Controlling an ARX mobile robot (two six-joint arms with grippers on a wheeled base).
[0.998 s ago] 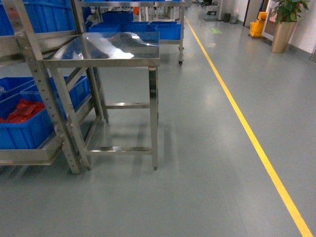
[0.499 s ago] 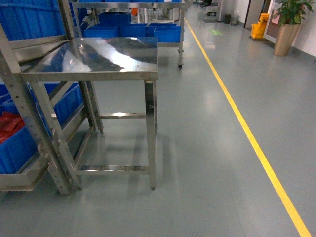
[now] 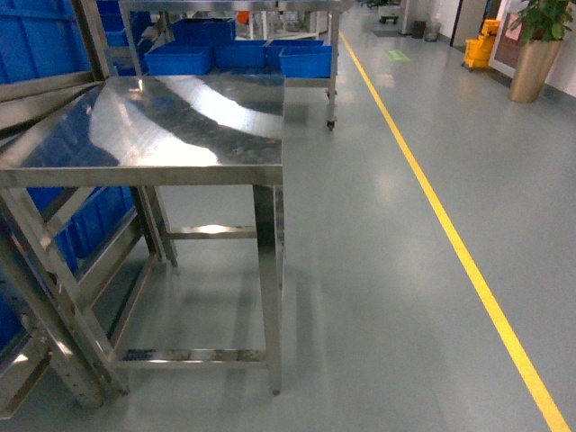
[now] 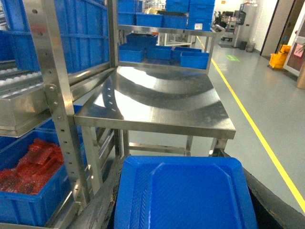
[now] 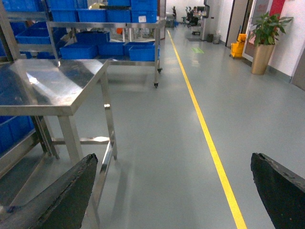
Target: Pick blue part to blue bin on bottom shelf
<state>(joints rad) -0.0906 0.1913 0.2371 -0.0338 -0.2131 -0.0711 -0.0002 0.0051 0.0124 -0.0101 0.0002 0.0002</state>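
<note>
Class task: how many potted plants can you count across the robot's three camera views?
1: a leafy green plant in a tall gold pot stands at the far right by the wall, also seen by the head camera. Others may lie out of view.

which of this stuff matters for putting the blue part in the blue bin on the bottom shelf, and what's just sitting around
Job:
blue bin low in the rack, holding red parts
blue tray-like piece under the left wrist camera, possibly the part
right gripper, open

Just there:
steel-topped table
yellow floor line
potted plant
far blue bins
</note>
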